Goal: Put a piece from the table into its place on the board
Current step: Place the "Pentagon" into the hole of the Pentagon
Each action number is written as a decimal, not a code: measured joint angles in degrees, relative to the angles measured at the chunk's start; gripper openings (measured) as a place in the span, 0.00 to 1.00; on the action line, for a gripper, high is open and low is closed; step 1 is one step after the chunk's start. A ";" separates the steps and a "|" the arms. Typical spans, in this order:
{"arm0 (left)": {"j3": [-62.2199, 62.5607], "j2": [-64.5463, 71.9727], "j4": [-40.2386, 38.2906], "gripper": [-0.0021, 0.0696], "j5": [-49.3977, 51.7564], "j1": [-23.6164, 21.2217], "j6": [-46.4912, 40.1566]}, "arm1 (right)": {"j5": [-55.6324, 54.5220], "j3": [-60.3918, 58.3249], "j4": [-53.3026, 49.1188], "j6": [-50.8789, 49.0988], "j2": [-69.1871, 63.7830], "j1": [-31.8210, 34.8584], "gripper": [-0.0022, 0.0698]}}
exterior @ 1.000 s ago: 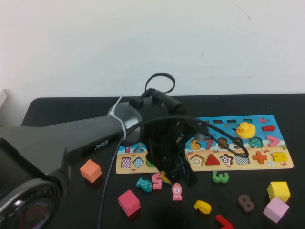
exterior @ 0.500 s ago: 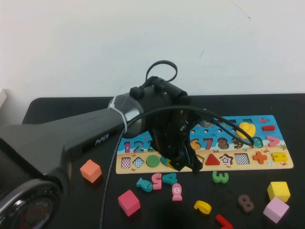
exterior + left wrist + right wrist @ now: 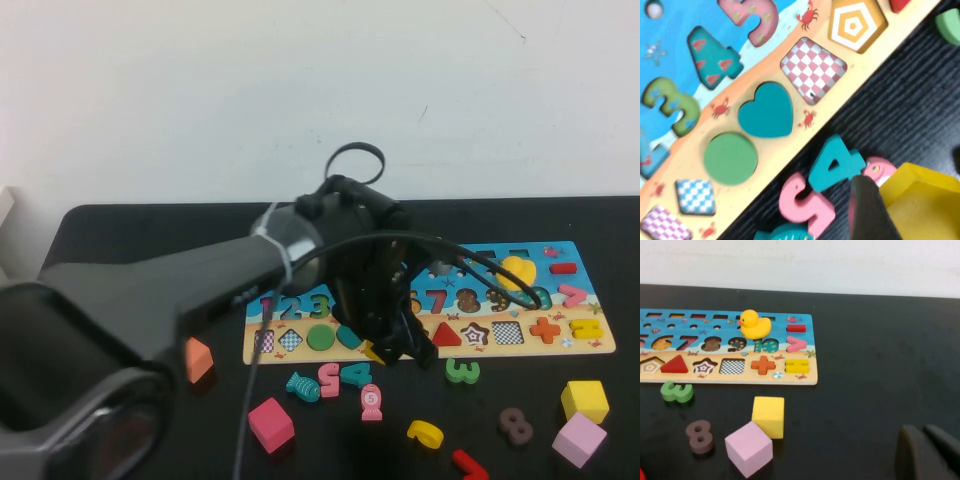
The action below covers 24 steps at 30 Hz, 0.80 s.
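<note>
One arm is doing the work: the left gripper (image 3: 398,345) is hanging over the near edge of the board (image 3: 560,345), its jaws gripping the piece (image 3: 375,352), the small yellow pentagon, which the left wrist view shows pinched just beside a dark fingertip (image 3: 871,210) and above the loose teal 4 (image 3: 836,164) and pink 5 (image 3: 804,201) lying on the table (image 3: 130,225). To do this step well, I judge the piece should be travelling toward the pentagon slot (image 3: 856,25) with the orange-and-white pattern, past the pink checked slot (image 3: 813,68), with its corners turned to match the slot before lowering, and the jaws parting only once it is sitting flat. The left arm is reaching forward from the robot's side, wrist bent down steeply, cables looping over the board. The right gripper (image 3: 927,452) is resting low near the table, well apart from the board, its fingertips lying close together and holding nothing.
</note>
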State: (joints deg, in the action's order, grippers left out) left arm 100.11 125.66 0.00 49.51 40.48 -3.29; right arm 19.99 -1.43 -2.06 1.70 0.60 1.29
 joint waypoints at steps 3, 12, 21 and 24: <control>5.21 3.75 -0.46 0.46 2.96 0.00 0.00 | 0.00 0.00 0.00 0.00 0.00 0.00 0.06; 27.76 16.42 -0.68 0.46 12.90 0.00 0.00 | 0.00 0.00 0.00 0.00 0.00 0.00 0.06; 43.48 26.83 -2.08 0.46 18.98 0.00 0.41 | 0.00 0.00 0.00 0.00 0.00 0.00 0.06; 44.61 28.38 -2.08 0.46 19.32 0.00 0.75 | 0.00 0.00 0.00 0.00 0.00 0.00 0.06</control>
State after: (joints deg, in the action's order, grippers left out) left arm 144.72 154.04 -2.08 68.84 40.48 -2.54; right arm 19.99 -1.43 -2.06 1.70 0.60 1.29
